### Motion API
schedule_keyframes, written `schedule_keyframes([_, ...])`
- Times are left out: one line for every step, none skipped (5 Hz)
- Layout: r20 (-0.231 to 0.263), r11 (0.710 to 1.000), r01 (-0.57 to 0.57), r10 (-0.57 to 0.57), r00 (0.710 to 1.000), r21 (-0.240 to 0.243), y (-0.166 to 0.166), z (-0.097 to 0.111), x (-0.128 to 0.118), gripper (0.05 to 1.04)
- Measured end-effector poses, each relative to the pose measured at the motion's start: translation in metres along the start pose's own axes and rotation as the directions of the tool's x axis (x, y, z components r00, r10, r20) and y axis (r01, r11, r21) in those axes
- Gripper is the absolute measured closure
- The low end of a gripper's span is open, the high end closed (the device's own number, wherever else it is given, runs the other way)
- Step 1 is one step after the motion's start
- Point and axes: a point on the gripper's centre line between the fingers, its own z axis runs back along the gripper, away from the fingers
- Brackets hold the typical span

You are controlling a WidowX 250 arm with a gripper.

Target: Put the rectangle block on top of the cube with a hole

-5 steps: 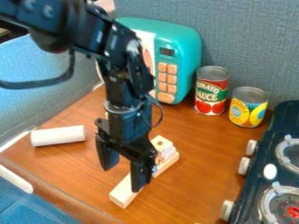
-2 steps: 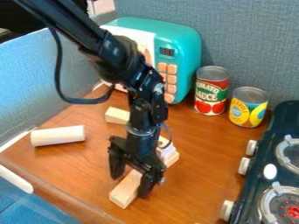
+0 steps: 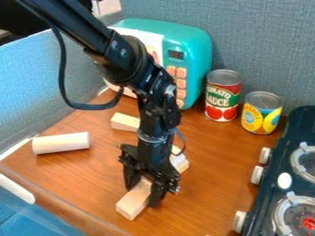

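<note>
This looks like an office or lab corner dressed as a toy kitchen. Blue-grey fabric partitions, like those of a cubicle, stand behind and to the left of a wood-look desk. On the kitchen side there are a teal toy microwave, a tomato can, a yellow-labelled can and a dark toy stove with pale knobs. The black robot arm suggests lab work.
</note>
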Motion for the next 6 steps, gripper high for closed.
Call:
schedule_keyframes([0.018, 0.999, 0.036, -0.036, 0.999, -0.034, -0.005, 0.013, -0.001, 0.589])
schedule_keyframes([0.059, 0.995, 0.084, -0.081, 0.995, -0.057, -0.010, 0.036, -0.002, 0.589])
schedule_keyframes([0.108, 0.989, 0.131, -0.123, 0.986, -0.066, -0.016, 0.068, -0.008, 0.590])
schedule_keyframes([0.134, 0.982, 0.172, -0.161, 0.978, -0.072, -0.019, 0.083, -0.011, 0.590])
schedule_keyframes([0.171, 0.979, 0.189, -0.173, 0.970, -0.081, -0.019, 0.092, -0.001, 0.589])
schedule_keyframes([0.151, 0.981, 0.166, -0.150, 0.977, -0.098, -0.011, 0.084, 0.009, 0.590])
